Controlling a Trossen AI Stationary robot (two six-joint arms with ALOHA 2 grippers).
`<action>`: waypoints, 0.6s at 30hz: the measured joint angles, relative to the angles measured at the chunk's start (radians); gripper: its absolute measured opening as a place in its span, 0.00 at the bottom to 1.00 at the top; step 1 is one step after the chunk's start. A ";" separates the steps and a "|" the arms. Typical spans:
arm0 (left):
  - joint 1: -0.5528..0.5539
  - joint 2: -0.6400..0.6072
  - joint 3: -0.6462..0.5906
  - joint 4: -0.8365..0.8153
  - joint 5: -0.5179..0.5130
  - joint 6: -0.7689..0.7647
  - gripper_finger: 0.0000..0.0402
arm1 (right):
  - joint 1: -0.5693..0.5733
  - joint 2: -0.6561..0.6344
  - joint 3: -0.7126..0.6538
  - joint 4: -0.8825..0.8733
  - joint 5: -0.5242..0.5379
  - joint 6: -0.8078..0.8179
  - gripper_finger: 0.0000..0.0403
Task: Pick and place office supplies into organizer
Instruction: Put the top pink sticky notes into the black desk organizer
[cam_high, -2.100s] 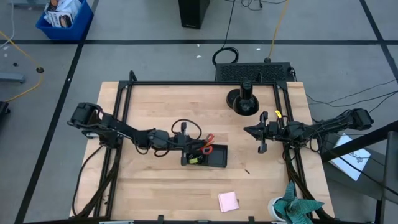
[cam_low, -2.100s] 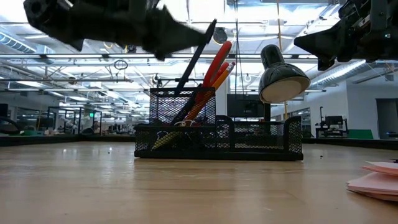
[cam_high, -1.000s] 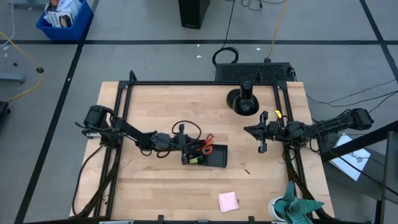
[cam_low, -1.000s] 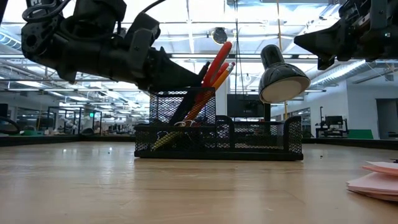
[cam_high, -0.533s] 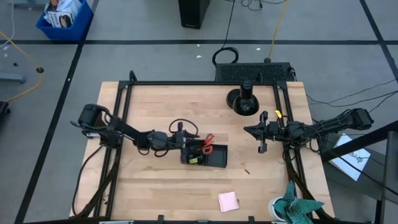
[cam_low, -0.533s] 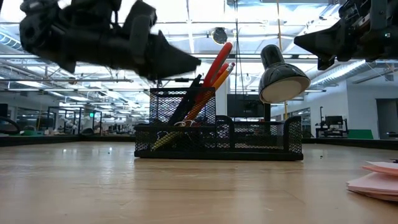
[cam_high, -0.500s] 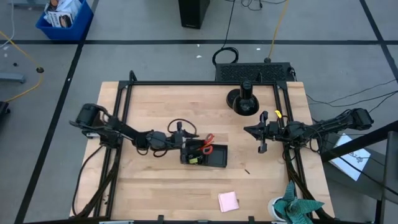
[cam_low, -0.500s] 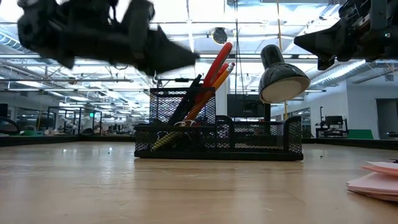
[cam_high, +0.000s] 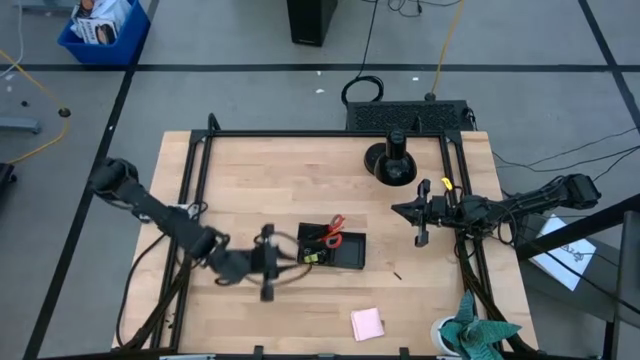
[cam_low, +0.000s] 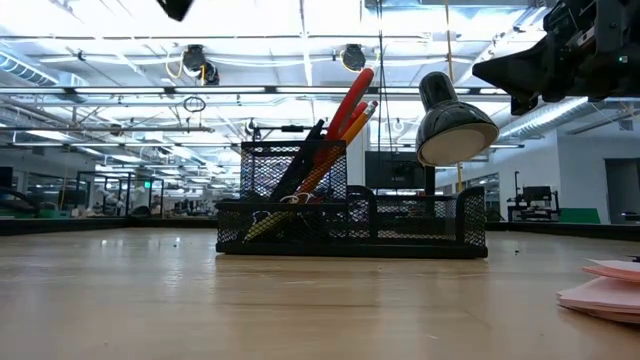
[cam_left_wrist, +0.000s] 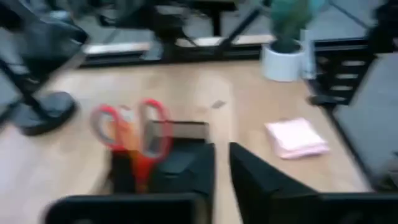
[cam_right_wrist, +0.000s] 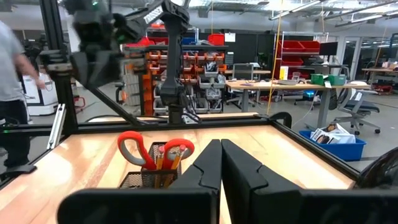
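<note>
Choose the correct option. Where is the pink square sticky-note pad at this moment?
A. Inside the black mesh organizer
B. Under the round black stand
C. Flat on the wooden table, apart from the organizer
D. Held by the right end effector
C: in the high view the pink square sticky-note pad lies flat on the wooden table, apart from the black mesh organizer, which holds the red-handled scissors; no end effector touches the pad.

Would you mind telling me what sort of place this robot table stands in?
Probably a large workshop or robotics lab: bin racks and workbenches stand beyond the table, under open ceiling trusses with strip lighting.
</note>
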 joint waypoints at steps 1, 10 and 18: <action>-0.028 0.008 0.002 0.000 -0.004 -0.019 0.08 | 0.000 0.000 0.000 0.000 0.000 0.000 0.00; -0.191 0.174 0.004 0.132 -0.133 -0.191 0.01 | 0.000 0.010 0.000 -0.034 0.000 0.039 0.00; -0.193 0.446 0.003 0.450 -0.165 -0.145 0.01 | 0.000 0.015 0.000 -0.095 -0.002 0.097 0.00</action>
